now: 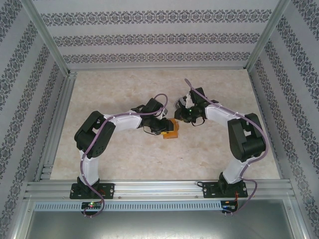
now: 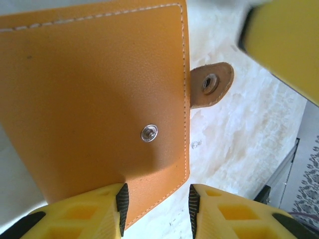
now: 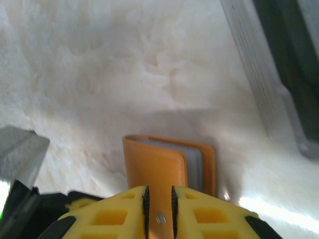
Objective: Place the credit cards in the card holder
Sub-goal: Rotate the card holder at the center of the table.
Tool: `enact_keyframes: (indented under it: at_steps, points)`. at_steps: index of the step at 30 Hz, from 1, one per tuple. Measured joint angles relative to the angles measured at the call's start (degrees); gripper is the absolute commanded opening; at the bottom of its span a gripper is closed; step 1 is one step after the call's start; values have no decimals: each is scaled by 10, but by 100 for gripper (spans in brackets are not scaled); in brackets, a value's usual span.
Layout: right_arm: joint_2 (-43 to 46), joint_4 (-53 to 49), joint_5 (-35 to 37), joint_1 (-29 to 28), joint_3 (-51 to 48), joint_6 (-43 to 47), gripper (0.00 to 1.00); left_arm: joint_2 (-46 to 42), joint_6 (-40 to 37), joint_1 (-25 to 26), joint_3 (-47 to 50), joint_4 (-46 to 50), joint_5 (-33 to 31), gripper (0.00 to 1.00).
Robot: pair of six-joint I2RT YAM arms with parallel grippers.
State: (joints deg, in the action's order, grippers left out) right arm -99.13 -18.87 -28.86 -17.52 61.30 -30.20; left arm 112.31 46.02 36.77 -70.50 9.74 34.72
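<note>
The right pincer was opening above the card holder; the left pincer stood part-spread, one finger against its face.

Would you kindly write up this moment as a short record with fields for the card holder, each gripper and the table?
card holder: orange-tan wallet lying on the table between the two arms, snap stud on its face, strap tab sticking out past one edge
cards: grey card edges visible inside the wallet's open side
left gripper: jaws apart, straddling the wallet's corner
right gripper: jaws narrow, opening above the wallet
table: pale marbled surface
</note>
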Motion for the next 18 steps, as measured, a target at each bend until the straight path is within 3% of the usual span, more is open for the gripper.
enact_keyframes:
  at_steps: [10,18]
  points:
    - [28,-180,108,-39,90,48,32,-70,23,-3,-2,0,-101,43]
    - [-48,-225,141,-81,150,40,33,-79,41,-40,25,-30,-122,40]
